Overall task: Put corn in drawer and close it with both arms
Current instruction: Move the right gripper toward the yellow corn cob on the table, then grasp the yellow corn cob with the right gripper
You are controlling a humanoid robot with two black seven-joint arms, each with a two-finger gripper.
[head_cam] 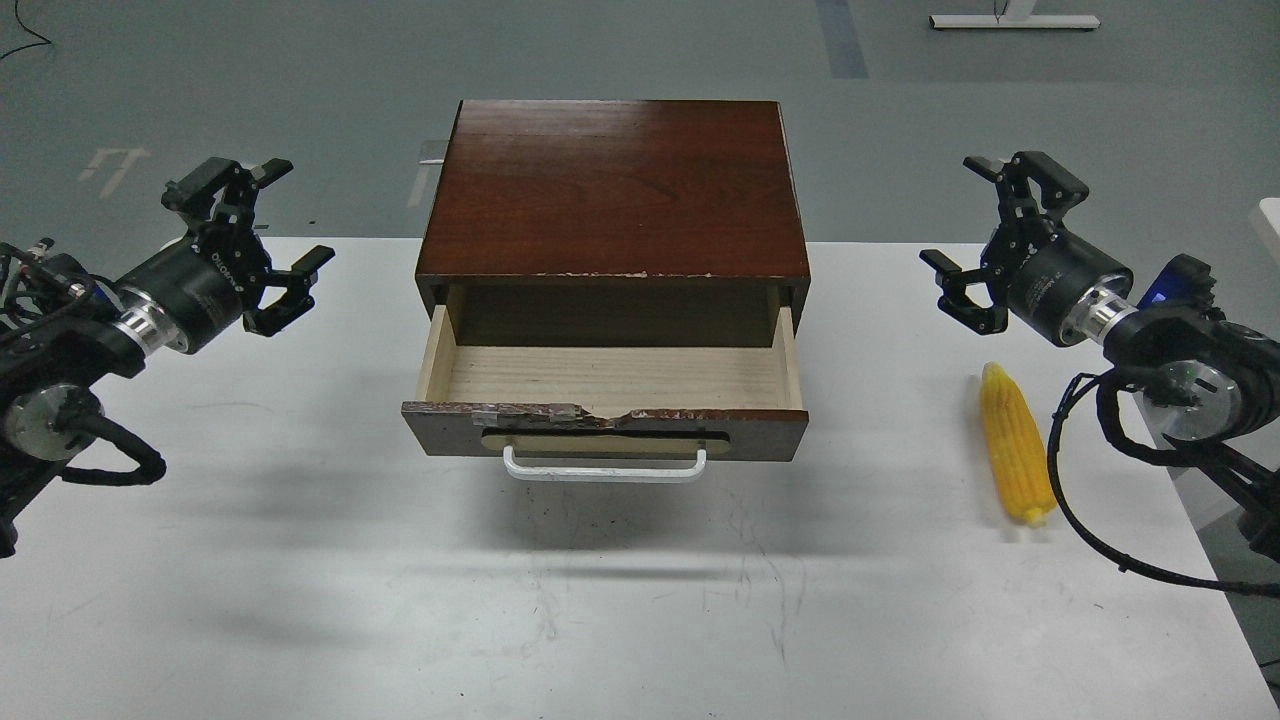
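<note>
Two spread hands, corn on the desk

Two hands hang above the desk [300, 600], one at each side of the cabinet [615, 190]. Your left hand [283, 215] has its fingers spread wide and holds nothing; it sits well to the left of the drawer [605, 395]. Your right hand [968, 215] is spread just as wide, also holding nothing, well off to the drawer's right. Below and just in front of your right hand, the corn [1016, 443] lies flat on the desk, thin tip pointing away from you, with a black cable [1075, 520] looping close along its right side. You see the drawer pulled out toward you, its pale wood inside showing, its chipped dark front facing you with the white handle [604, 468] below.
</note>
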